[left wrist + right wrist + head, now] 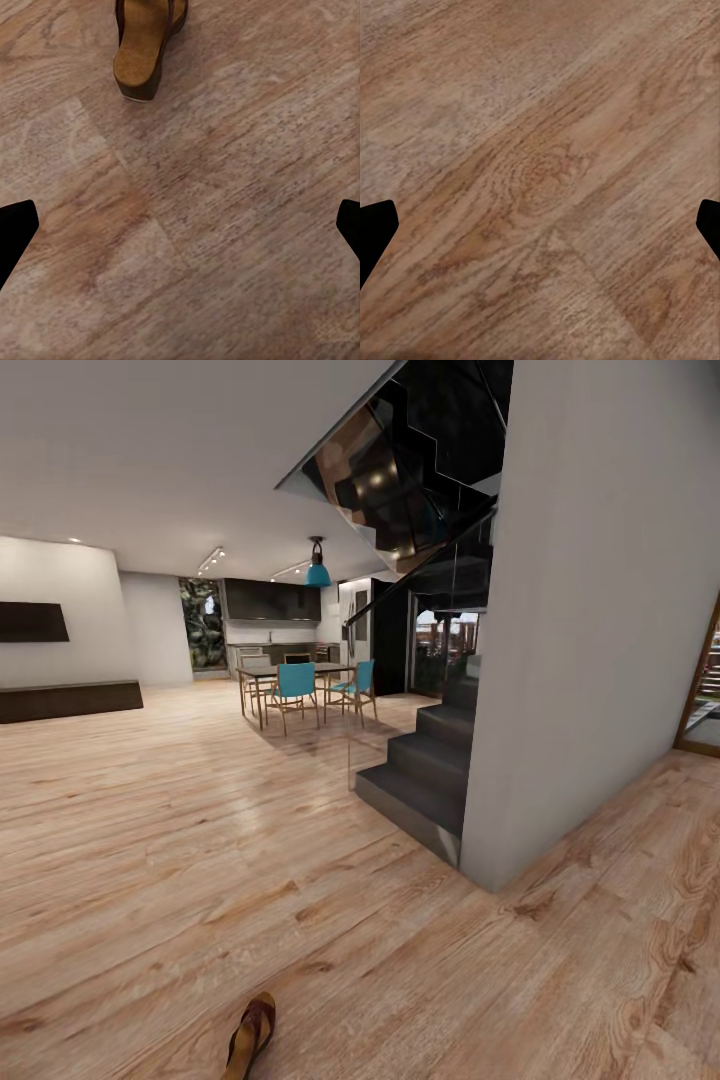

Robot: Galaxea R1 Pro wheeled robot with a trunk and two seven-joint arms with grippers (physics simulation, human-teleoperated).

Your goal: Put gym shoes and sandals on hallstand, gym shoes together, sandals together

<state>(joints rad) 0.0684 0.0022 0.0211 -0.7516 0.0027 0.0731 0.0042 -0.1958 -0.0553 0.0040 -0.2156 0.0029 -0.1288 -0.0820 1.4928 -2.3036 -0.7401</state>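
An open-plan room is seen, the corridor floor (200,840) running past a dark staircase (425,760) toward a dining table with teal chairs (297,690). One sandal (250,1035) is counted, lying flat on the planks near the robot; its heel end is picked up in the left wrist view (146,52). By the look of it, nothing is placed yet. The left gripper (180,225) and the right gripper (540,225) are held spread wide over bare floor, nothing gripped.

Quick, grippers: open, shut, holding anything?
Left gripper: open, empty, over the floor; a sandal lies ahead of it.
Right gripper: open, empty, above floor.
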